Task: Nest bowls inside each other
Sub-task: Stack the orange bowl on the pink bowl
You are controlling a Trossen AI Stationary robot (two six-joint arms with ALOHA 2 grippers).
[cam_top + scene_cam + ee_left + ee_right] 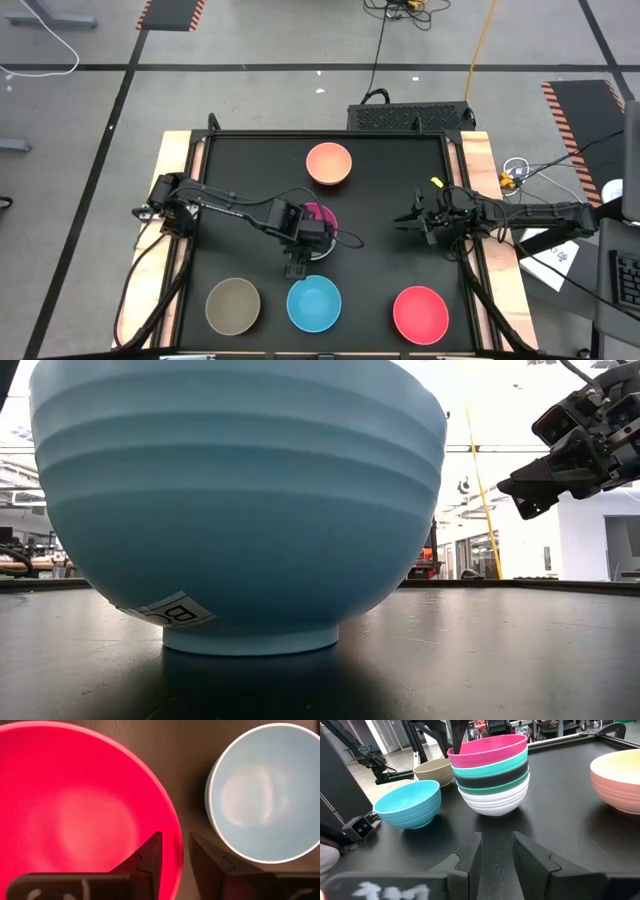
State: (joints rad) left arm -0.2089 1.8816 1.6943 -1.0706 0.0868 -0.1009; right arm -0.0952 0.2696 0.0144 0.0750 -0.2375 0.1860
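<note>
Light blue bowl fills the low view, sitting on the tabletop just in front of the left gripper. That gripper hangs over the rim of the magenta bowl, top of a stack, one finger inside the rim and one outside, slightly parted; whether they pinch the rim I cannot tell. The left arm is nearer the blue bowl. The right gripper waits apart, narrowly spread and empty, facing the stack.
</note>
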